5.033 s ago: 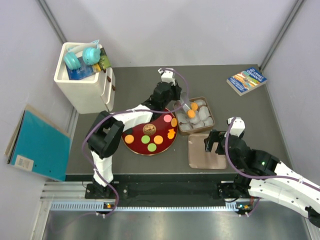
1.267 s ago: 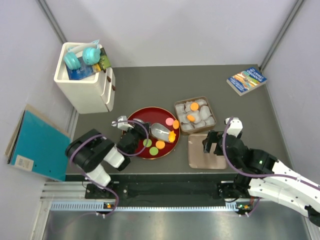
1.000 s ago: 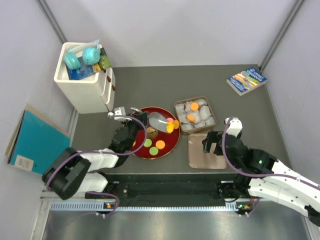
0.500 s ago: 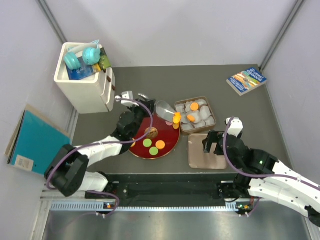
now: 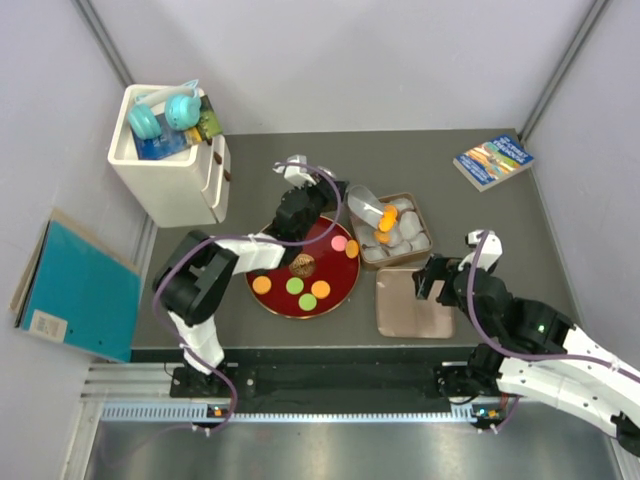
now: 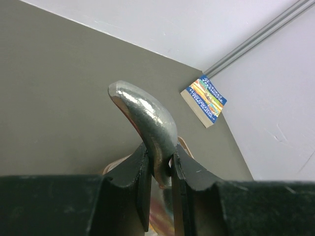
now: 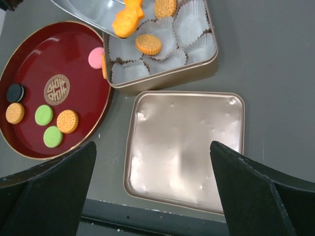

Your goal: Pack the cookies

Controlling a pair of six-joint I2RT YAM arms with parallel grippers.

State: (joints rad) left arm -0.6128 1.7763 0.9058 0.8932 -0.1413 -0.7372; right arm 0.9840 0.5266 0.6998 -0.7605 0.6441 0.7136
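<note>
Cookie (image 7: 127,20) on scoop (image 7: 93,10) over tin (image 7: 162,82)

The left arm rose from its base on the near left of the red plate (image 5: 325,266), its elbow bent out past the plate's left rim. Its forearm ran across the plate's far-left edge. The left gripper (image 6: 161,160) hung over the plate's far rim, pointing away to the right, its two black fingers pinched tight on the stem of a metal scoop (image 6: 147,118). The right arm lay low, well to the right of the plate. The right gripper (image 7: 152,147) pointed left, tipped a little downward, its jaws spread wide and holding nothing.
</note>
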